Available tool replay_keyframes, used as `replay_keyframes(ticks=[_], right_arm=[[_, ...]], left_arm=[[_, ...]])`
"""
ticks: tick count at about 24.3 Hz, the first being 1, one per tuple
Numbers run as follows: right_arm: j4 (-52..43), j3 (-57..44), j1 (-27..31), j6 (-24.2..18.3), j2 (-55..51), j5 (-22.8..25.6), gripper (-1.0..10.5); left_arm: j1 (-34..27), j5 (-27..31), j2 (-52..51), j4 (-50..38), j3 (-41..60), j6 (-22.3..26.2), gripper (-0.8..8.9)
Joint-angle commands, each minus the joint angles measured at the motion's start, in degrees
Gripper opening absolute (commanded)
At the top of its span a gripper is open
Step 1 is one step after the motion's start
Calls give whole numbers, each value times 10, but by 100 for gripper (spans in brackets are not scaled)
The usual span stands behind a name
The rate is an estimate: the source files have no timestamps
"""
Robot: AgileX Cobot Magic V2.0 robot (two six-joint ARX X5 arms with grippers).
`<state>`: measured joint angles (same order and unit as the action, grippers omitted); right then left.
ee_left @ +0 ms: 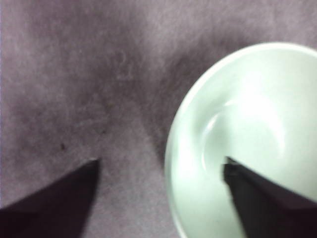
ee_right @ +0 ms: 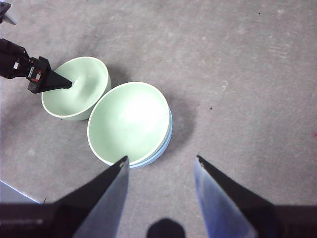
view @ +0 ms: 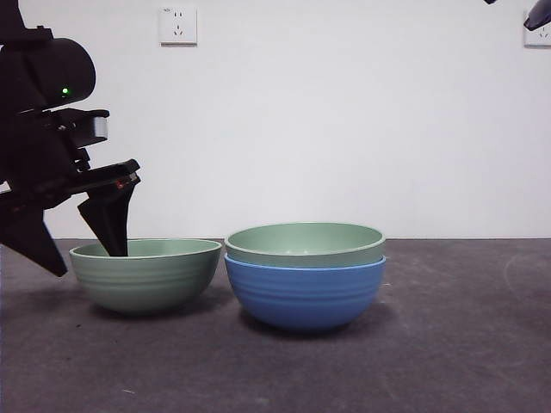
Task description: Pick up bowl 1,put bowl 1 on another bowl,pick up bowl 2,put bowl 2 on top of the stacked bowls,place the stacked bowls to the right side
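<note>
A pale green bowl (view: pixel 146 275) stands alone on the left of the table. My left gripper (view: pixel 86 260) is open across its left rim, one jaw dipped inside the bowl (ee_left: pixel 257 114) and the other outside above the table. To the right, another pale green bowl (view: pixel 306 245) sits nested in the blue bowl (view: pixel 306 297). My right gripper (ee_right: pixel 161 158) hangs open high above, holding nothing. Below it are the nested pair (ee_right: pixel 131 121), a sliver of the blue bowl's rim (ee_right: pixel 166 139), the lone bowl (ee_right: pixel 74 94) and the left gripper (ee_right: pixel 54 82).
The dark grey table (view: pixel 465 344) stretches bare to the right of the blue bowl. A white wall with a socket (view: pixel 178 26) stands behind. The right arm shows only as a black tip (view: pixel 538 17) at the top right corner.
</note>
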<state>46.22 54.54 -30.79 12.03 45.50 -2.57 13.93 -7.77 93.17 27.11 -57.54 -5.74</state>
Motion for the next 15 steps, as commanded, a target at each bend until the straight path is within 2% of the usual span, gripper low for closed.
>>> replay_keyframes(ticks=[1,4,6,12,15], right_arm=[[-2,0,0,0,-1,18,221],[10,0,0,-1,-1,30,221],[14,0,0,-1,0,30,221],[23,0,0,0,0,30,221],[23,0,0,-1,0,30,221]], left_arm=[[4,-1,1,-6,1,-8,123],[4,-1,0,-5,1,-20,112],[4,-2,-1,-5,1,-21,-17],[4,-2,-13,-3,1,-21,-9],[10,-2,-56,6,1,-20,-8]])
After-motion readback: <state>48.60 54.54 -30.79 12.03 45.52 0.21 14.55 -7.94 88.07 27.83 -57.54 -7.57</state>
